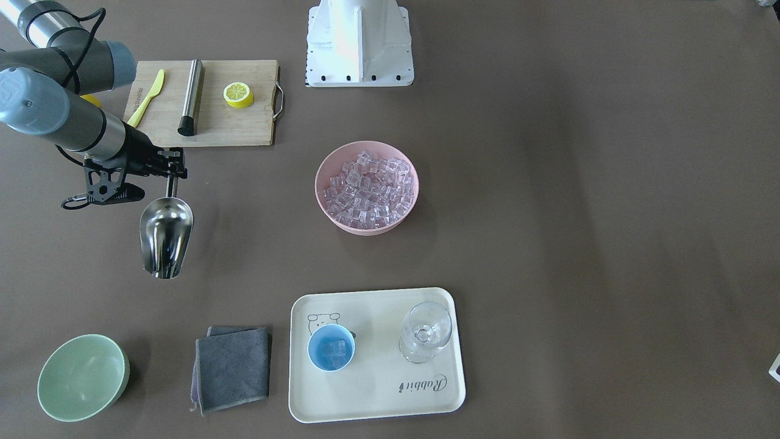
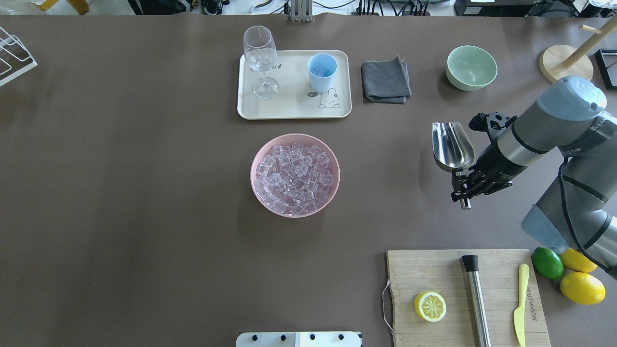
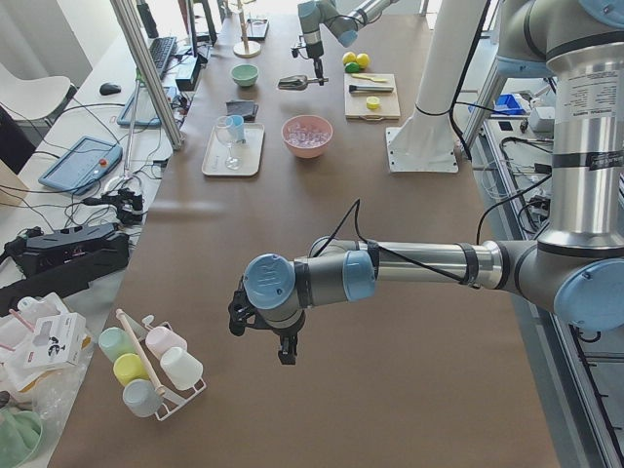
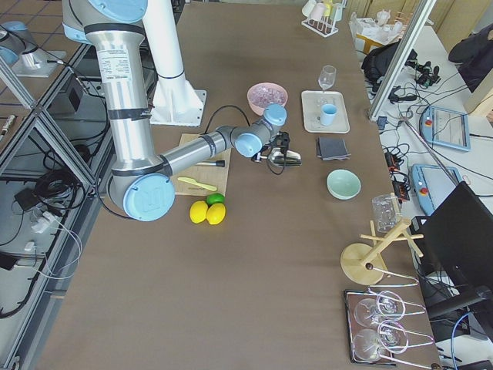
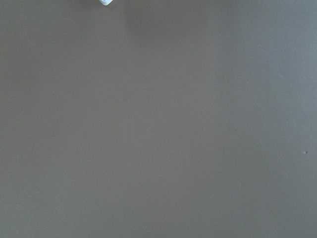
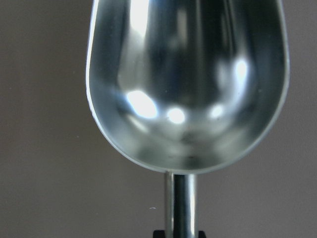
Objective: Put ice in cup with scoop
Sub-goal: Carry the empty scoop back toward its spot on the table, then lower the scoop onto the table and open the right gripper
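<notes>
My right gripper (image 1: 171, 175) (image 2: 465, 187) is shut on the handle of the steel scoop (image 1: 166, 235) (image 2: 451, 146), held above the bare table. The right wrist view shows the scoop's trough (image 6: 188, 79) empty. The ice (image 1: 367, 188) (image 2: 295, 174) fills a pink bowl (image 1: 323, 210) at the table's middle. The light-blue cup (image 1: 331, 347) (image 2: 322, 71) stands on a cream tray (image 1: 378, 390) (image 2: 289, 108) with a few cubes in it. My left gripper (image 3: 283, 346) shows only in the exterior left view, far from these things; I cannot tell if it is open or shut.
A wine glass (image 1: 426, 332) stands on the tray beside the cup. A grey cloth (image 1: 233, 369) and a pale green bowl (image 1: 82, 378) lie past the scoop. A cutting board (image 1: 237, 125) holds a steel rod (image 1: 191, 96), a lemon half (image 1: 238, 94) and a yellow knife (image 1: 146, 97).
</notes>
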